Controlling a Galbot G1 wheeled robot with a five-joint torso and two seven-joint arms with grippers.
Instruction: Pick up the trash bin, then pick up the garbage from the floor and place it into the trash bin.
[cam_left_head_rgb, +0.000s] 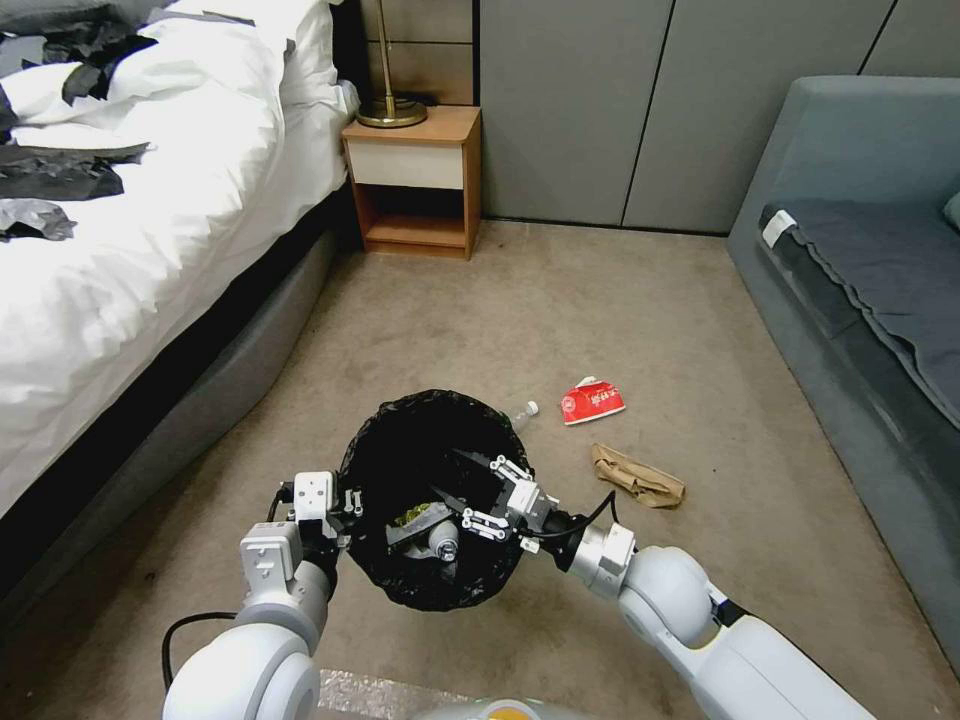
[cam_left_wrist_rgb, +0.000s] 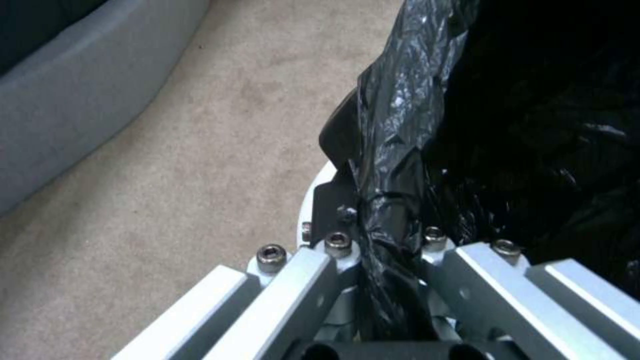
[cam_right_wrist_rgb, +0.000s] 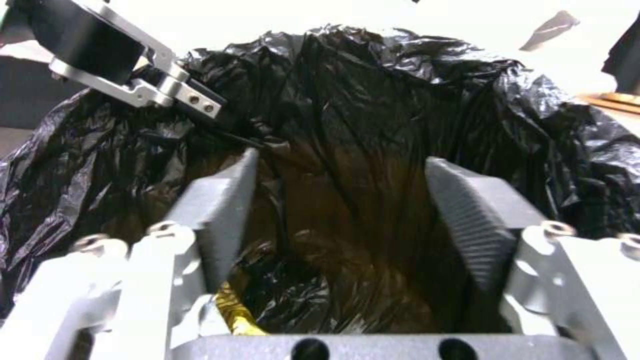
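Above the carpet, my left tool (cam_left_head_rgb: 345, 507) pinches the trash bin (cam_left_head_rgb: 432, 500) by its rim; my right tool (cam_left_head_rgb: 470, 500) hangs spread inside. That thin liner grip could slip.

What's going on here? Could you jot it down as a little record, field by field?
Place: bedroom, carpet floor between bed and sofa
Trash bin: lifted, black liner over rim
Left pincer: shut on the trash bin's rim
Right pincer: open, over the bin mouth, nothing between its fingers
In bin: a bottle, a yellowish wrapper
On floor: red packet, brown paper bag, clear bottle behind the bin
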